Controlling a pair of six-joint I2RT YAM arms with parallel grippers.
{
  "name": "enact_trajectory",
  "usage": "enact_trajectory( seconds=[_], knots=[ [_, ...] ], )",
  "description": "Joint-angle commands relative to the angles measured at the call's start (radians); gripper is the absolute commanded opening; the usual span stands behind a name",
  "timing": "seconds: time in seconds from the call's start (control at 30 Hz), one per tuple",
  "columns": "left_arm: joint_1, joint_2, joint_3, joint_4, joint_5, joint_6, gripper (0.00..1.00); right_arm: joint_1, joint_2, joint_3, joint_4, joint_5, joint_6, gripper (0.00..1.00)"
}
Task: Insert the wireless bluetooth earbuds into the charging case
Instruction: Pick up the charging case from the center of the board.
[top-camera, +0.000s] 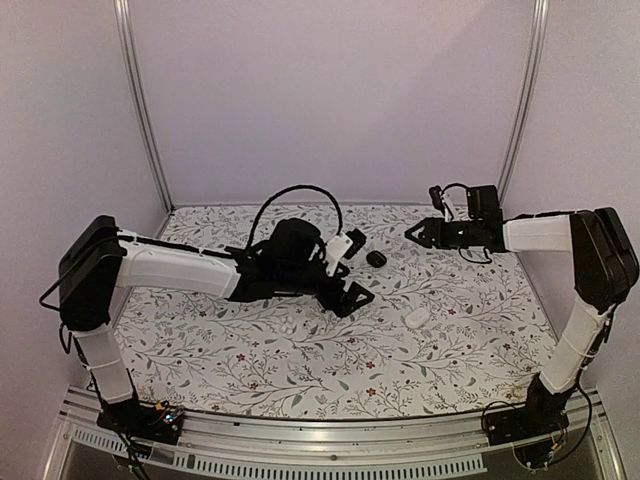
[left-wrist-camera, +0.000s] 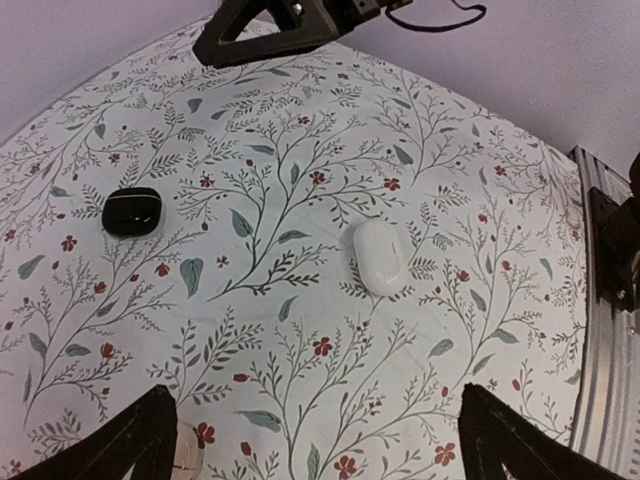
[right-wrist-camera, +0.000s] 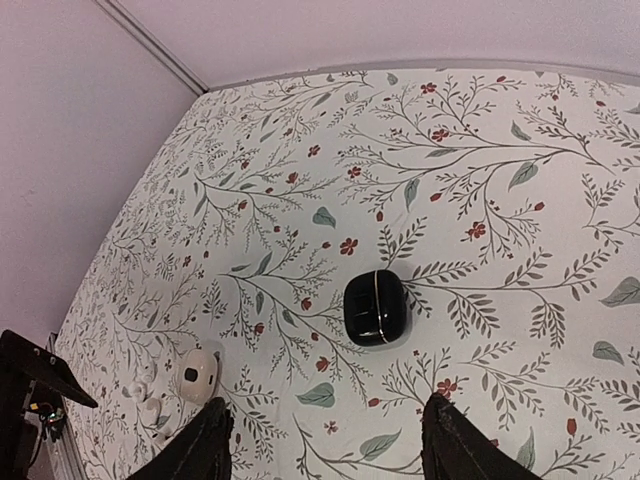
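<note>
Shut black charging case (right-wrist-camera: 375, 307) lies well apart from loose white earbuds (top-camera: 287, 325).

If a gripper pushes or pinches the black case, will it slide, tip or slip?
The black case lies flat and low, so it would likely slide on the floral cloth rather than tip. Its glossy, rounded shell may slip out of a pinch. It looks rigid, so probably no bending.

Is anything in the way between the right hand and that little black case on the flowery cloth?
Nothing visible. The right hand hangs open beyond the black case; its own camera shows only bare flowered cloth between them. The left hand is on the case's near side, out of the way.
</note>
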Motion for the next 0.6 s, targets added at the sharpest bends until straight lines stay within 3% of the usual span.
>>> enact_trajectory(
  seconds=[0.0,0.2,0.57],
  knots=[
    [-0.052,0.145,0.145,-0.034,-0.009,0.061,0.93,-0.016,-0.102,-0.121,0.064,0.006,0.034,0.64],
    [-0.094,0.347,0.315,-0.06,0.004,0.051,0.8,-0.046,-0.199,-0.21,0.097,-0.022,0.066,0.65],
    [-0.133,0.59,0.562,-0.099,-0.026,0.023,0.72,-0.091,-0.302,-0.282,0.111,-0.03,0.071,0.68]
  ],
)
